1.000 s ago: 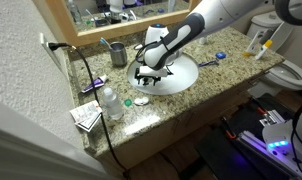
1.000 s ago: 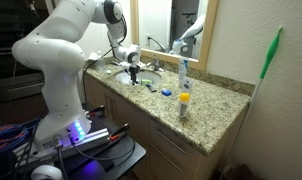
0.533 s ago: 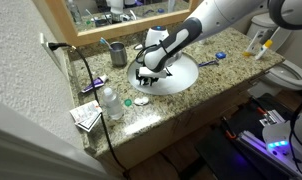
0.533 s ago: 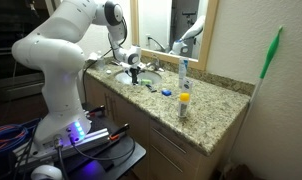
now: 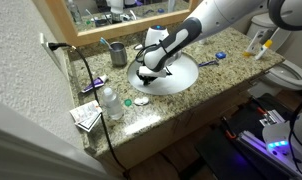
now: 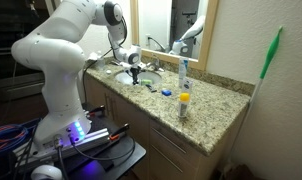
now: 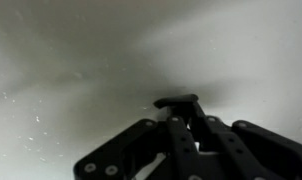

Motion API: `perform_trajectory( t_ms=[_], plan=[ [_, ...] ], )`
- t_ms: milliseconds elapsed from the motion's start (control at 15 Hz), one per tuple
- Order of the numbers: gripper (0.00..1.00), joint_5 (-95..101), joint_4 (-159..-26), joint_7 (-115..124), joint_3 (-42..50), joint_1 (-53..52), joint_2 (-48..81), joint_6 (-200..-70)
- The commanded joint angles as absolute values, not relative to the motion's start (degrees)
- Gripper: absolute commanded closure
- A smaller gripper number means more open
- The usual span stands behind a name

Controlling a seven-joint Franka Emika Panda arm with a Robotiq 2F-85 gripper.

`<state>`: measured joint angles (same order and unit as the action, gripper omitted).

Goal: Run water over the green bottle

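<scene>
My gripper (image 5: pixel 143 75) reaches down into the white sink basin (image 5: pixel 183 76); it also shows in the sink in an exterior view (image 6: pixel 134 72). In the wrist view the gripper (image 7: pixel 184 122) is shut on a small dark thing that sticks out past the black fingers (image 7: pixel 161 140). Behind it lies the white wall of the sink (image 7: pixel 81 50). In both exterior views the arm hides the small dark thing.
A clear plastic bottle with a white cap (image 5: pixel 110 100) stands on the granite counter (image 5: pixel 161 105) beside a black cable (image 5: pixel 91 85). A metal cup (image 5: pixel 118 52) sits near the mirror. A tall clear bottle (image 6: pixel 183 72) and a small yellow-topped container (image 6: pixel 184 103) stand further along.
The jaws have come together from wide open onto the small dark thing in the sink. The arm has barely moved.
</scene>
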<state>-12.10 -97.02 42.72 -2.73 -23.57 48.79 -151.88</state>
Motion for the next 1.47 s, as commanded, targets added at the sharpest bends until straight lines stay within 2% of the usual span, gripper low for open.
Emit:
perform_trajectory(
  t_ms=[0,867,933,1000,1400],
  plan=[
    [0.96,-9.52,-97.07,47.34,0.51,-25.90,47.52,-147.34],
    [0.96,0.03,-97.32,64.48,3.77,-26.85,43.96,-136.81],
    [0.61,-0.18,-97.47,64.65,3.05,-26.36,43.89,-137.84],
    [0.60,-0.79,-97.88,62.65,1.48,-25.32,43.44,-138.25],
    [0.19,-1.14,-105.30,59.93,-2.89,-25.79,33.57,-141.50]
  ],
)
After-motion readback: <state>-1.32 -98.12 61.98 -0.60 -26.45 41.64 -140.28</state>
